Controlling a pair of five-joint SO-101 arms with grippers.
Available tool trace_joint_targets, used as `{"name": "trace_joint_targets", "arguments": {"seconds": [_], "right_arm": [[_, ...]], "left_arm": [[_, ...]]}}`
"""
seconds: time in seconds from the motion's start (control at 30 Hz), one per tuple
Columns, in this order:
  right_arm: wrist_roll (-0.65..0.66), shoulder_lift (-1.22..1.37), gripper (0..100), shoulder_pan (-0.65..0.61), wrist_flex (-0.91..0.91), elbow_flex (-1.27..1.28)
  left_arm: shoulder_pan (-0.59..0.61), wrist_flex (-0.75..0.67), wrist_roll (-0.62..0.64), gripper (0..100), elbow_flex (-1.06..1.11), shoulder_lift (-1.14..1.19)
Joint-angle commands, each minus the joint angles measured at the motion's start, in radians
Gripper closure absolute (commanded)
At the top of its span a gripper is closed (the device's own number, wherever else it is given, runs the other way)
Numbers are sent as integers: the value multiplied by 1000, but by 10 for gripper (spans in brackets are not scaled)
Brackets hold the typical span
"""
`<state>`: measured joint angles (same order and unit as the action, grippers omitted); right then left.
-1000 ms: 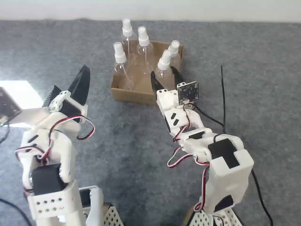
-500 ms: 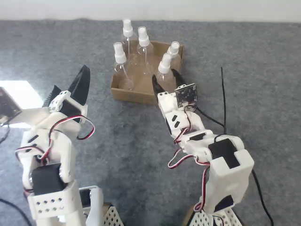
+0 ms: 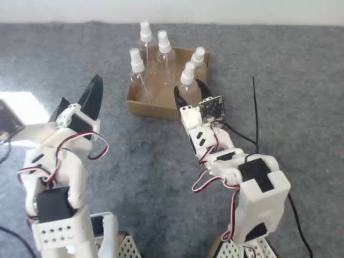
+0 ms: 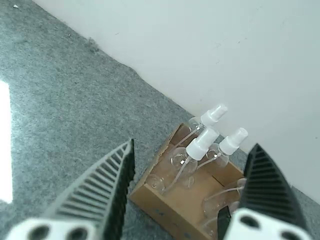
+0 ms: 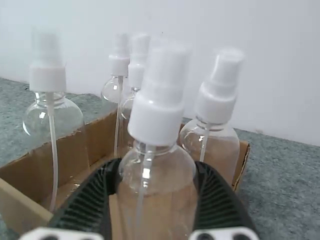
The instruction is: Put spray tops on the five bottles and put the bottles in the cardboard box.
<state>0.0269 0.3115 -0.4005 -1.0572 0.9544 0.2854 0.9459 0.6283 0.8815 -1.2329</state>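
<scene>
Clear rounded bottle (image 5: 156, 182), ribbed right gripper (image 3: 188, 87) apparently clasping it, brown cardboard box (image 3: 146, 108)

From the right wrist, the nearest bottle (image 5: 157, 145) runs off the frame's edge, so I can't see its base. The right gripper (image 5: 156, 172) clasping it covers its lower sides. Two back bottles (image 5: 139, 65) overlap, and I can't separate their bodies. From the left wrist, one finger (image 4: 262, 185) of the left gripper (image 4: 194, 145) hides part of the cardboard box (image 4: 165, 210). The box's near corner is cut off.
</scene>
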Motion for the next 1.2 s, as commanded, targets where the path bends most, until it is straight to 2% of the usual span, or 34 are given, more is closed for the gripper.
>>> {"name": "trace_joint_targets", "arguments": {"seconds": [0.0, 0.57, 0.77, 1.17], "right_arm": [[12, -88, 993, 5, -22, 3], [9, -94, 991, 7, -31, 46], [11, -90, 862, 7, -22, 48], [12, -97, 857, 7, -30, 68]], "left_arm": [[2, -25, 11, 673, -10, -12], [2, -25, 11, 673, -8, -12], [2, -25, 11, 673, -8, -12], [2, -25, 11, 673, -8, -12]]}}
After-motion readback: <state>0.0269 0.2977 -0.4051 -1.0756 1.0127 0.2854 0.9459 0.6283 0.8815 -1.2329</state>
